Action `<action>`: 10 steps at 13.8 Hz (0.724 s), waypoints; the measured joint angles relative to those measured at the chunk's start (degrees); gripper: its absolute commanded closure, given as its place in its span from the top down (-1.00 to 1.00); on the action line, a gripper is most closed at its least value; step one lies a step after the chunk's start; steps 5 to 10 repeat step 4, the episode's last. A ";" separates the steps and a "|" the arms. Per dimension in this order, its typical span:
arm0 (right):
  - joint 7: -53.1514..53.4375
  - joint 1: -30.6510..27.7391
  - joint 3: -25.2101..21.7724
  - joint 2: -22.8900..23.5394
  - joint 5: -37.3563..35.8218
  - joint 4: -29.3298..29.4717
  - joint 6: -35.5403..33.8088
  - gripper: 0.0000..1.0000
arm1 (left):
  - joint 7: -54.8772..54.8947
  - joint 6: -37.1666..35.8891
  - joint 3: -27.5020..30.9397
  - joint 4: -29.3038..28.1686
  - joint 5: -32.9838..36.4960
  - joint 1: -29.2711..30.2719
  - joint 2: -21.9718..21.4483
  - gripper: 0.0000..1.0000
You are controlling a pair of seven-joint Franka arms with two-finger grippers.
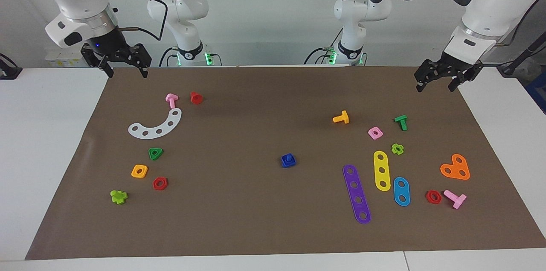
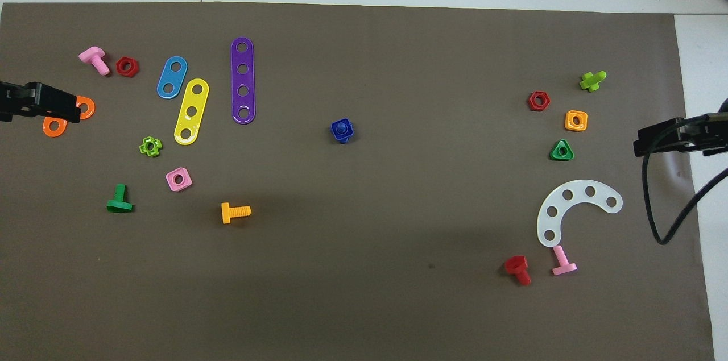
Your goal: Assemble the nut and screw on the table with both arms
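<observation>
The blue rounded-square nut (image 1: 288, 161) lies in the middle of the brown mat (image 1: 256, 220) on the table. The dark-blue screw (image 1: 289, 157) is in its centre hole, stub shaft pointing up; its head is hidden. The pair also shows in the overhead view (image 2: 342, 130). My left gripper (image 1: 436, 86) hangs open and empty above the mat's edge at the left arm's end, well away from the nut. My right gripper (image 1: 127, 73) hangs open and empty above the mat's edge at the right arm's end. Both arms wait.
Toward the left arm's end lie purple (image 1: 356, 193), yellow (image 1: 381, 170) and blue (image 1: 401, 191) hole strips, an orange heart plate (image 1: 455, 167), a pink square nut (image 1: 375, 132) and orange (image 1: 341, 118) and green (image 1: 401, 122) screws. Toward the right arm's end lie a white curved strip (image 1: 157, 126), a green triangular nut (image 1: 155, 153) and an orange square nut (image 1: 139, 171).
</observation>
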 measured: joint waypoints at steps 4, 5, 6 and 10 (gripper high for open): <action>0.00 0.00 0.00 -0.10 0.00 -0.05 0.00 1.00 | 0.00 -0.17 0.00 0.00 -0.01 0.00 -0.01 1.00; 0.00 0.00 0.00 -0.10 0.00 -0.05 0.00 1.00 | 0.00 -0.17 0.00 0.00 -0.01 0.00 -0.01 1.00; 0.00 0.00 0.00 -0.10 0.00 -0.05 0.00 1.00 | 0.00 -0.17 0.00 0.00 -0.01 0.00 -0.01 1.00; 0.00 0.00 0.00 -0.10 0.00 -0.05 0.00 1.00 | 0.00 -0.17 0.00 0.00 -0.01 0.00 -0.01 1.00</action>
